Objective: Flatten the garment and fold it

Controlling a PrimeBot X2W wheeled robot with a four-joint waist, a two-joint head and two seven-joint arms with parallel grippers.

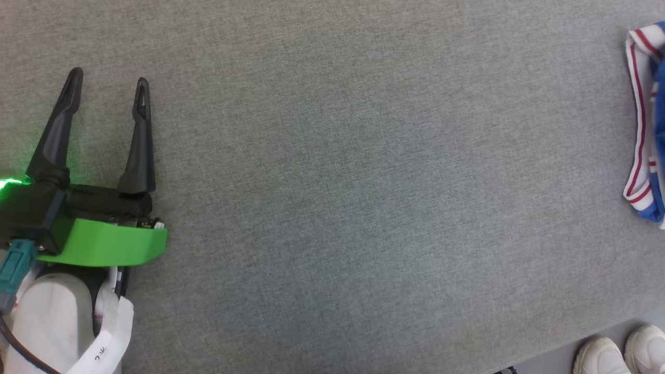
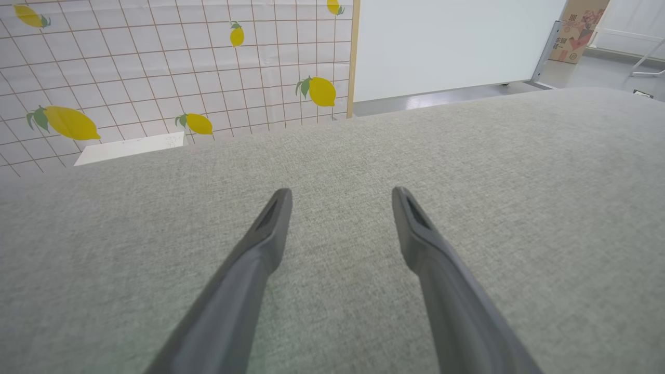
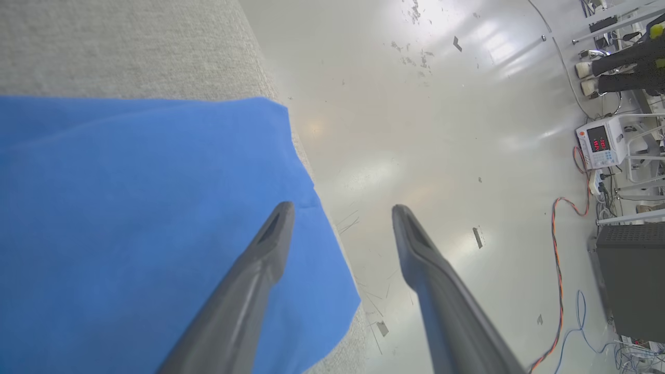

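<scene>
Our left gripper hovers over the bare grey table with its fingers spread apart and nothing between them. It is well apart from the jersey, which lies on the table at the far right of the head view. Our right gripper is likewise spread and empty, with one finger above the jersey's blue cloth and the other above the floor past the table's edge.

L tool, jaws apart, sat above grey bench; lemon-print wall & white panel beyond bench.
</scene>
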